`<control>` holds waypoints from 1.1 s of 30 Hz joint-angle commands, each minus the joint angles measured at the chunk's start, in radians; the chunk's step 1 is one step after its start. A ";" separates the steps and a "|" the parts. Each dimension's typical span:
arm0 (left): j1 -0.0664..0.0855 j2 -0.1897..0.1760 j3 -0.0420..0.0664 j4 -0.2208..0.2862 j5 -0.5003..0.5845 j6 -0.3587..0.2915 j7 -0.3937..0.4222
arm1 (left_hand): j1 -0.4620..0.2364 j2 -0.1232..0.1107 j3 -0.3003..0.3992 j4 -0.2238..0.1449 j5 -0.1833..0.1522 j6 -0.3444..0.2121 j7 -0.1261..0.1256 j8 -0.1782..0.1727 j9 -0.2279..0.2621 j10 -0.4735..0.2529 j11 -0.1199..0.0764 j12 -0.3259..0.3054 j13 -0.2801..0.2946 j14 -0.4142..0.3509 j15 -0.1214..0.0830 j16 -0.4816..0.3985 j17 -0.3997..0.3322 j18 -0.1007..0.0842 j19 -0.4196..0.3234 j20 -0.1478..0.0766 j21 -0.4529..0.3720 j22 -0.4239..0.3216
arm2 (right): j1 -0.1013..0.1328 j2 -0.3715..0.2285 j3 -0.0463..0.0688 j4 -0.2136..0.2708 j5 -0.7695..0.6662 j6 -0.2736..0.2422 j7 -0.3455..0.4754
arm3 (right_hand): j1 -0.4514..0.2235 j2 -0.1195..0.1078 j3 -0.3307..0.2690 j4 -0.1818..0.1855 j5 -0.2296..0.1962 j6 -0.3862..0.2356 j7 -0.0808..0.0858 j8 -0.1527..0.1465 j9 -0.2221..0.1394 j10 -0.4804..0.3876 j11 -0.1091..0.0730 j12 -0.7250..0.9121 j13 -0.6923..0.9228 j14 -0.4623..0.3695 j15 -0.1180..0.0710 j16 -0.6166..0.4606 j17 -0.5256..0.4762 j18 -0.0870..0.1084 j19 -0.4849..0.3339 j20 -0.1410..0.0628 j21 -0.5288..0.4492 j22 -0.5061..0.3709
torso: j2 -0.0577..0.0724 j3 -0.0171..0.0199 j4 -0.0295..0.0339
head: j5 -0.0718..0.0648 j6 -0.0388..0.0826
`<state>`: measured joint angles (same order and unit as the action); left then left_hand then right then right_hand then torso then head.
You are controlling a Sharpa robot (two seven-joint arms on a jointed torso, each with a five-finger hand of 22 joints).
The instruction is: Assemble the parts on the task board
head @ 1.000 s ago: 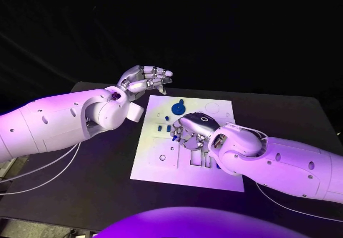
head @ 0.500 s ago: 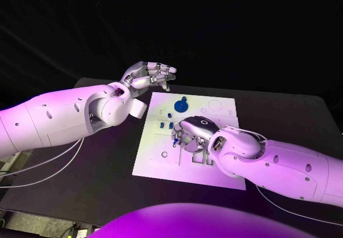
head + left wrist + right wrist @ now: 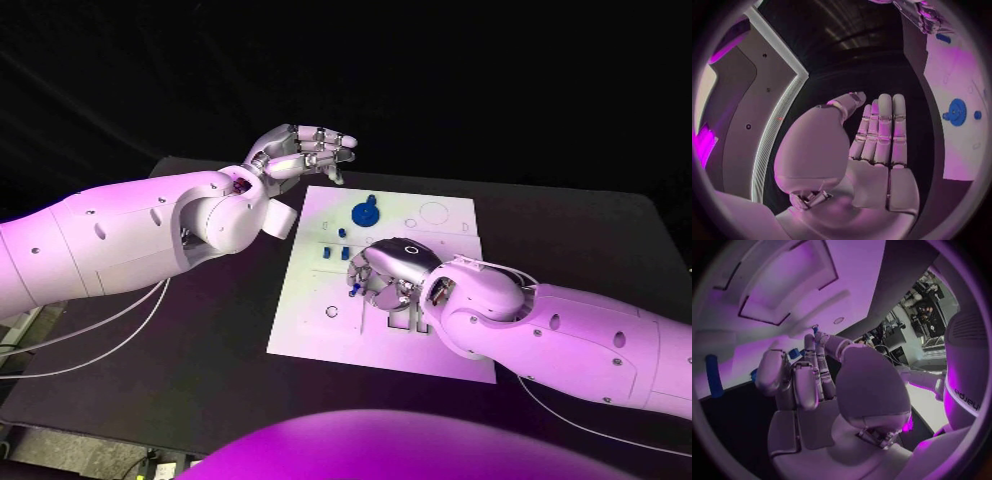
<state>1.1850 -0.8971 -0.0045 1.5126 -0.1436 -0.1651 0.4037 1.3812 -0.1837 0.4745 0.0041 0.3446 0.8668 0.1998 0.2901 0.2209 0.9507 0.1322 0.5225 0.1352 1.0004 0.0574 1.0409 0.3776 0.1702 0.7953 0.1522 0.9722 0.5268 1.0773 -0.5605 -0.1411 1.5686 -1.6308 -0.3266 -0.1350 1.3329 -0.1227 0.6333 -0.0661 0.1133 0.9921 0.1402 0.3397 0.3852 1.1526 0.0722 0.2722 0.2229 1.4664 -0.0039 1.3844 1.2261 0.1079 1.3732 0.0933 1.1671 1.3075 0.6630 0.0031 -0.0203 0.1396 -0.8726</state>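
Observation:
The white task board (image 3: 325,335) lies in the middle of the black table. A blue gear (image 3: 364,213) sits near its far edge, with small blue parts (image 3: 335,252) standing just in front of it. My right hand (image 3: 387,272) reaches down onto the board's middle beside some cut-out slots. Its thumb and a finger seem to pinch a small blue part (image 3: 351,281), which the right wrist view shows between those fingers (image 3: 794,353). My left hand (image 3: 303,150) hovers above the board's far left corner. Its flat palm (image 3: 873,150) is bare and the fingers are straight.
The left wrist view shows the gear (image 3: 957,112) on the board (image 3: 961,150). Another blue peg (image 3: 714,376) stands on the board (image 3: 786,285) near my right hand. Black table (image 3: 173,340) surrounds the board. White cables (image 3: 87,350) hang under my left arm.
The camera shifted a little. My right hand has settled slightly lower over the board's middle with the small blue part. The left hand has stayed raised.

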 commanded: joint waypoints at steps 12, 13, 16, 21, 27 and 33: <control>0.000 0.004 0.001 0.000 -0.003 0.011 0.002 | -0.010 -0.002 -0.006 0.000 0.003 -0.008 -0.001 -0.004 0.001 -0.006 -0.003 -0.001 -0.001 -0.002 0.002 -0.004 -0.001 0.011 -0.002 0.006 -0.007 -0.001 | -0.004 0.011 -0.002 -0.013 -0.015 0.022 -0.007 | -0.011 0.000 -0.002 0.003 0.005 0.002 0.002 0.002 0.001 0.001 -0.004 -0.006 0.001 0.032 -0.007 0.001 -0.001 -0.014 0.004 -0.002 -0.002 0.007 | 0.001 0.0006 0.0007 | -0.001 0.000; 0.000 0.004 0.001 0.000 -0.003 0.011 0.002 | -0.010 -0.002 -0.006 0.000 0.003 -0.008 -0.001 -0.004 0.001 -0.006 -0.003 -0.001 -0.001 -0.002 0.002 -0.004 -0.001 0.011 -0.002 0.006 -0.007 -0.001 | -0.005 0.013 -0.003 -0.015 -0.018 0.022 -0.009 | -0.011 0.000 -0.002 0.003 0.005 0.002 0.002 0.002 0.001 0.001 -0.004 -0.006 0.001 0.032 -0.007 0.001 -0.001 -0.014 0.004 -0.002 -0.002 0.007 | 0.001 0.0008 0.0006 | -0.001 0.000; 0.000 0.004 0.001 0.000 -0.003 0.011 0.002 | -0.011 -0.002 -0.006 0.001 0.003 -0.008 -0.002 -0.004 0.002 -0.007 -0.003 -0.001 -0.001 -0.003 0.002 -0.004 -0.001 0.012 -0.002 0.006 -0.009 -0.003 | -0.009 0.019 -0.003 -0.021 -0.028 0.024 -0.015 | -0.011 0.000 -0.002 0.003 0.005 0.002 0.002 0.002 0.001 0.001 -0.004 -0.006 0.001 0.032 -0.007 0.001 -0.001 -0.014 0.004 -0.002 -0.002 0.007 | 0.001 0.0008 0.0008 | -0.001 0.000; 0.000 0.005 0.001 0.000 -0.003 0.011 0.002 | -0.011 -0.002 -0.006 0.001 0.003 -0.008 -0.002 -0.004 0.002 -0.007 -0.003 -0.001 -0.001 -0.003 0.002 -0.004 -0.001 0.012 -0.002 0.006 -0.009 -0.003 | -0.013 0.025 -0.004 -0.025 -0.040 0.033 -0.018 | -0.013 0.000 -0.003 0.002 0.006 0.000 0.002 0.001 0.001 0.000 -0.004 -0.008 0.001 0.032 -0.007 0.001 0.000 -0.014 0.004 -0.002 -0.002 0.007 | 0.001 0.0005 0.0007 | 0.000 0.000; 0.001 0.005 0.001 0.000 -0.003 0.011 0.001 | -0.011 -0.002 -0.006 0.001 0.003 -0.008 -0.002 -0.004 0.002 -0.007 -0.003 -0.001 -0.001 -0.003 0.002 -0.004 -0.001 0.012 -0.002 0.006 -0.009 -0.003 | -0.015 0.028 -0.005 -0.025 -0.044 0.052 -0.020 | -0.015 -0.003 -0.005 0.001 0.004 -0.001 0.003 0.001 0.001 -0.001 -0.003 -0.009 0.001 0.031 -0.006 0.000 -0.002 -0.014 0.003 -0.001 -0.004 0.006 | 0.000 -0.0002 -0.0005 | 0.000 0.000; 0.001 0.006 0.001 0.000 -0.003 0.010 0.001 | -0.011 -0.002 -0.006 0.001 0.003 -0.008 -0.002 -0.004 0.002 -0.007 -0.003 -0.001 -0.001 -0.003 0.002 -0.004 -0.001 0.012 -0.002 0.006 -0.009 -0.003 | -0.015 0.029 -0.006 -0.028 -0.045 0.060 -0.021 | -0.023 -0.006 -0.009 0.002 0.005 -0.009 0.005 -0.003 0.000 -0.007 -0.001 -0.015 0.000 0.031 -0.004 -0.001 -0.003 -0.013 0.002 0.000 -0.007 0.006 | 0.000 0.0000 -0.0011 | 0.000 0.000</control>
<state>1.1850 -0.8935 -0.0044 1.5117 -0.1436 -0.1651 0.4003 1.3802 -0.1827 0.4746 0.0040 0.3446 0.8669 0.1997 0.2902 0.2216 0.9505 0.1318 0.5225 0.1353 1.0004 0.0574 1.0409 0.3776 0.1702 0.7952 0.1521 0.9660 0.5247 1.0654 -0.5315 -0.1444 1.5437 -1.6592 -0.3017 -0.1452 1.3236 -0.1317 0.6292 -0.0621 0.1162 0.9847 0.1408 0.3372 0.3861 1.1539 0.0736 0.2632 0.2249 1.4664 -0.0039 1.3844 1.2241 0.1079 1.3732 0.0933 1.1635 1.3080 0.6634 0.0029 -0.0208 0.1393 -0.8726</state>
